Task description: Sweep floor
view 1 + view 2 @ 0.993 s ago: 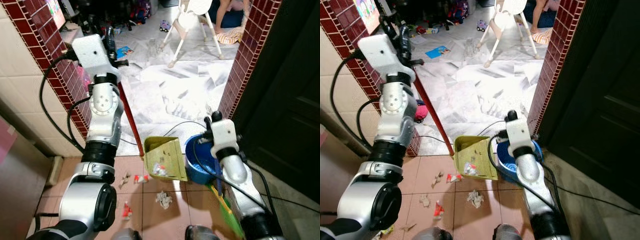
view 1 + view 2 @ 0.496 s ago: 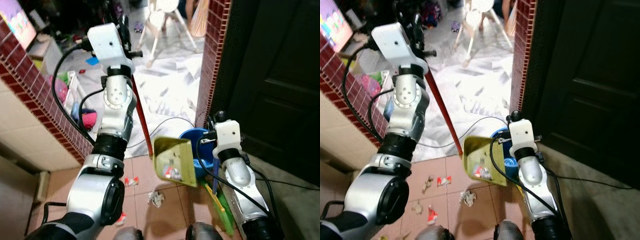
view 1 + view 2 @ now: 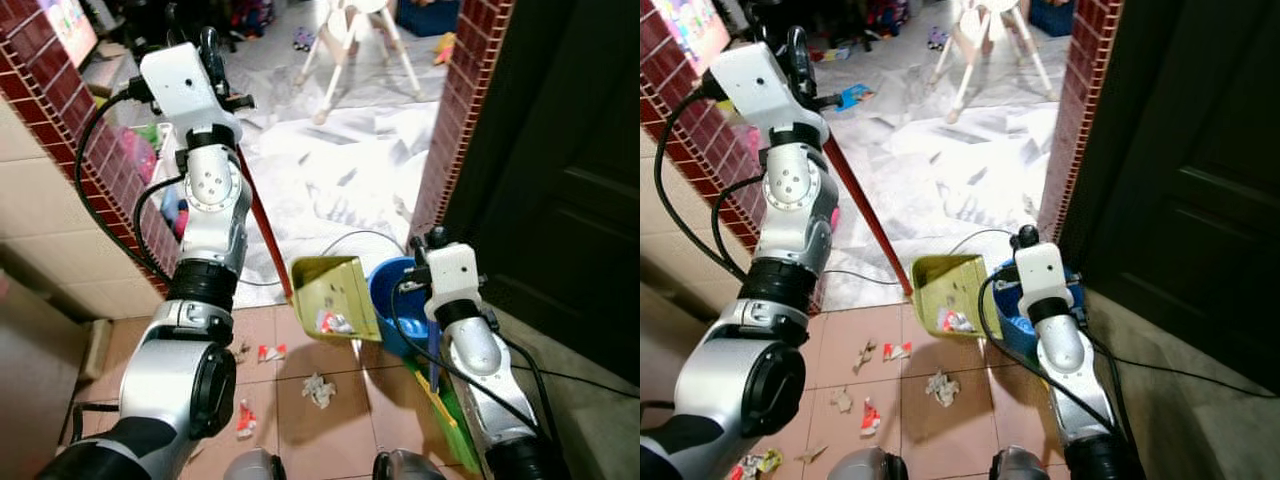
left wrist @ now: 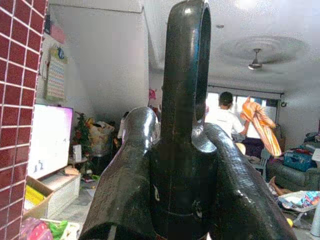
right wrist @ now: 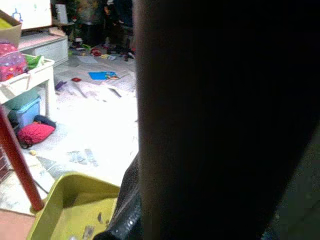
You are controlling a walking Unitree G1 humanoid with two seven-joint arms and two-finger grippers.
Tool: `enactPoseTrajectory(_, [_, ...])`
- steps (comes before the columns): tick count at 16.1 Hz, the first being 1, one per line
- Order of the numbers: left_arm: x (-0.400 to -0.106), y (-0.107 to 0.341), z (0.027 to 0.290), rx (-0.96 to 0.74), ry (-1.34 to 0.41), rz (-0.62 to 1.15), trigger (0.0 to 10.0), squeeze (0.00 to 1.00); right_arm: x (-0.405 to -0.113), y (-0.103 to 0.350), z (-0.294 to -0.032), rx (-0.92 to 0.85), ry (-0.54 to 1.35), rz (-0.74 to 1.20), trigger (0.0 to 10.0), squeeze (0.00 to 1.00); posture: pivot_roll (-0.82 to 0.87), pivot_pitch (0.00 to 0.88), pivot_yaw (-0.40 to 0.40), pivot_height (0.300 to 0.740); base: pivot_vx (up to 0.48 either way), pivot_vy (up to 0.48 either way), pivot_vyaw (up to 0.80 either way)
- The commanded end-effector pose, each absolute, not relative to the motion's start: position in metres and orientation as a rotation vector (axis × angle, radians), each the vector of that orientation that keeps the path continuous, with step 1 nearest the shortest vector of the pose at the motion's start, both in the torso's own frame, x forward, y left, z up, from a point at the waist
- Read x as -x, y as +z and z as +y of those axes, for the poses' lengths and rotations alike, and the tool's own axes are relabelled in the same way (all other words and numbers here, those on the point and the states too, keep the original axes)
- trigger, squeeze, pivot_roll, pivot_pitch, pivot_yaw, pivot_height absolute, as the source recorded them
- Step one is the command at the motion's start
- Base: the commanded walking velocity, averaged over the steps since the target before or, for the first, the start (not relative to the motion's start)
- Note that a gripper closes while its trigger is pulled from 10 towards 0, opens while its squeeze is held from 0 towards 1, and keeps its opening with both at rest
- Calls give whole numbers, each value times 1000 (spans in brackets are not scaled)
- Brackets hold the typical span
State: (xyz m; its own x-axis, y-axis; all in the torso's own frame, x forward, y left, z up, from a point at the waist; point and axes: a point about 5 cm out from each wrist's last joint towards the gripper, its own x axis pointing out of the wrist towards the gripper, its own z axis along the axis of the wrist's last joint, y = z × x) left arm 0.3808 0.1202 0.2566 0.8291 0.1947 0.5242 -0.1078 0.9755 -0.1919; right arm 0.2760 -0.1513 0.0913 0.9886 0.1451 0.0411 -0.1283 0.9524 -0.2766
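Two grippers | left gripper (image 4: 182,165) clamps looped black handle (image 4: 184,60) | yellow plastic dustpan (image 3: 330,293)

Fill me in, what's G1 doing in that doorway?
Sweeping up. The left gripper is raised and shut on the red dustpan handle; the yellow dustpan holds a few scraps. The right gripper is by the blue bin, fingers unclear. Paper scraps remain on the terracotta tile floor.
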Motion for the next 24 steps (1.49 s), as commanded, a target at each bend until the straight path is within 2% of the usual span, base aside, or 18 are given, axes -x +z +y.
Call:
enactPoseTrajectory(1, [-378,284,119,183,147,-684,10000,8,-277,97,-151,313,151,-77,10000,0,-158,0,82,740,450,0,-475])
enactPoseTrajectory(4, [-378,282,118,190,147,-680,10000,0,-278,98,-151,316,156,-77,10000,0,-156,0,79,740,453,0,-477])
enactPoseTrajectory(8, [-379,282,120,207,161,-683,10000,0,-280,98,-149,323,171,-78,10000,0,-155,0,71,740,474,0,0])
enactPoseTrajectory(15, [-378,281,119,198,177,-688,10000,0,-279,98,-147,329,191,-78,10000,0,-156,0,64,740,0,0,0])
enactPoseTrajectory(21, [-372,270,93,104,34,-691,10000,0,-282,98,-148,340,198,-74,10000,0,-155,0,62,740,0,0,0])
enactPoseTrajectory(24, [-359,261,62,72,-153,-720,10000,0,-283,99,-149,344,196,-78,10000,0,-159,0,65,740,0,0,0])
